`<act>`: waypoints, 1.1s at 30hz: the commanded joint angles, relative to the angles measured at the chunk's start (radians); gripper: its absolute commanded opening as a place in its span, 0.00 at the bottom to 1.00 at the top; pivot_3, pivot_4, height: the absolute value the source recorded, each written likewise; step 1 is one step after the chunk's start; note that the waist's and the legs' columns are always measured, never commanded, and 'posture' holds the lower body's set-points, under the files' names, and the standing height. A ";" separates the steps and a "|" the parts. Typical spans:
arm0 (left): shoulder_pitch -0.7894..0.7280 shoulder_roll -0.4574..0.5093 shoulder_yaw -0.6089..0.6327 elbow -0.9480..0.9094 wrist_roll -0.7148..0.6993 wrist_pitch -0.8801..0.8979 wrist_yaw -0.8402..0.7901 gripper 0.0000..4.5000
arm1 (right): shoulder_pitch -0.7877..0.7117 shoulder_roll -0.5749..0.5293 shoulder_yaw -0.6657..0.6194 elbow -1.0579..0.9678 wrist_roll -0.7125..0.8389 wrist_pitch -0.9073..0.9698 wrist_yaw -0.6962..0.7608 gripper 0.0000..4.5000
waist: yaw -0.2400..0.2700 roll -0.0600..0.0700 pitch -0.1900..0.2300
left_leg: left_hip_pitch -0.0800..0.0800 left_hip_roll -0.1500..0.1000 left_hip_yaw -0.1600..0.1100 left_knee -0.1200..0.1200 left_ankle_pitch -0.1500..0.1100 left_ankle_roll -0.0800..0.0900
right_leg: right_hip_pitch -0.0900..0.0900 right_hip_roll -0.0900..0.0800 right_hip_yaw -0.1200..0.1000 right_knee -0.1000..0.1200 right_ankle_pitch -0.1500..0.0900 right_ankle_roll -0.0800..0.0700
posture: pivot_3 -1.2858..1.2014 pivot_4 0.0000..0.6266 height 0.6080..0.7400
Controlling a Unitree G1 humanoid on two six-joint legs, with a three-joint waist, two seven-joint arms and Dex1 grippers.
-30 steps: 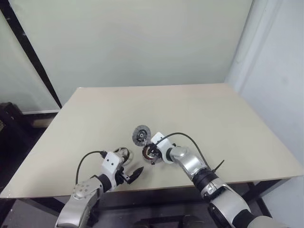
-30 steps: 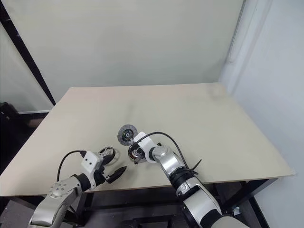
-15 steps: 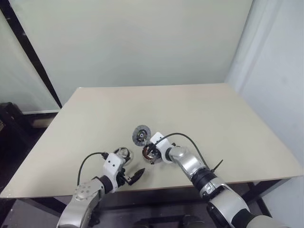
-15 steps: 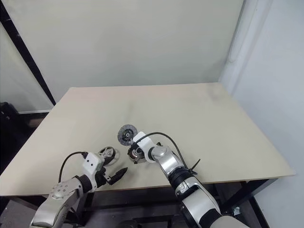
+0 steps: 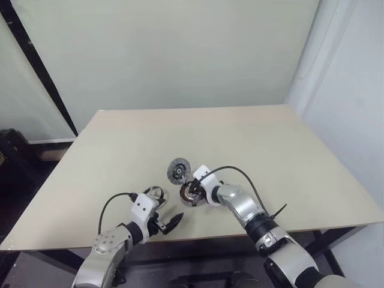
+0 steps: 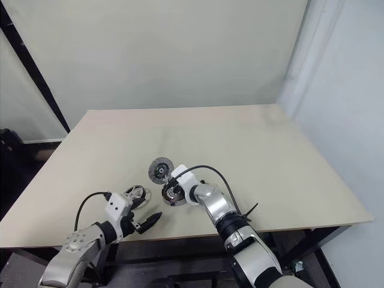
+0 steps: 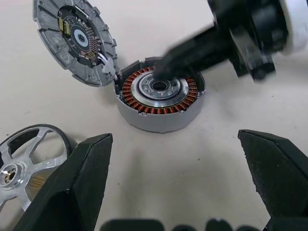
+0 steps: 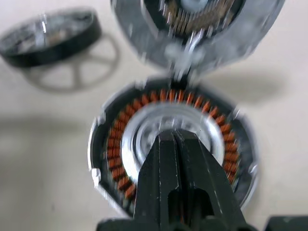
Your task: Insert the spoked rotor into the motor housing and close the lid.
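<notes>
Meanwhile, pinning motor housing [image 7: 159, 98] on worktop [image 5: 270, 144] with clenched right gripper [image 8: 179, 139], left gripper [image 7: 175, 180] agape near unseated spoked rotor [image 7: 21, 156].

pale beige table [image 5: 270, 144] before a plain light wall [image 5: 180, 54], black diagonal strip [image 5: 36, 66] at left

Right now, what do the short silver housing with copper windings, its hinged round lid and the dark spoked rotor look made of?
Short silver motor housing: matte grey wall, probably cast or machined aluminium; orange ring looks like enamelled copper wire around a bright polished metal centre. Hinged round lid: same dull grey metal, ribbed rim, dark circuit board inside. Dark spoked rotor: black outer ring, shiny silvery spokes and hub, likely metal; coating unclear.
</notes>
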 commanded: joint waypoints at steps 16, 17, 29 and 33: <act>-0.012 0.001 0.028 -0.030 -0.009 -0.023 0.013 1.00 | 0.011 -0.055 -0.026 -0.287 0.041 0.113 0.042 0.83 | 0.001 0.000 0.001 | -0.001 0.000 0.000 -0.002 0.000 0.000 | -0.001 0.000 0.000 -0.002 0.000 0.000 | 0.52 0.00 1.00; -0.009 -0.005 0.033 -0.032 -0.014 -0.017 0.021 1.00 | 0.019 -0.065 -0.021 -0.308 0.042 0.125 0.053 0.91 | 0.001 0.000 0.001 | -0.001 0.000 0.000 -0.002 0.000 0.000 | -0.001 0.000 0.000 -0.002 0.000 0.000 | 0.52 0.00 1.00; 0.078 -0.318 0.316 -0.100 -0.407 0.324 0.355 1.00 | 0.162 -0.183 -0.007 -0.494 0.064 0.046 0.107 0.98 | 0.003 -0.001 0.001 | -0.002 0.000 -0.001 -0.003 0.000 0.000 | 0.000 0.000 -0.001 -0.005 0.000 0.000 | 0.52 0.00 1.00; 0.045 -0.390 0.397 -0.088 -0.537 0.418 0.466 1.00 | 0.190 -0.201 -0.019 -0.516 0.071 0.038 0.102 0.98 | 0.002 -0.002 0.002 | -0.002 -0.001 -0.001 -0.001 0.000 0.000 | 0.001 0.000 -0.002 -0.006 0.000 0.000 | 0.52 0.00 1.00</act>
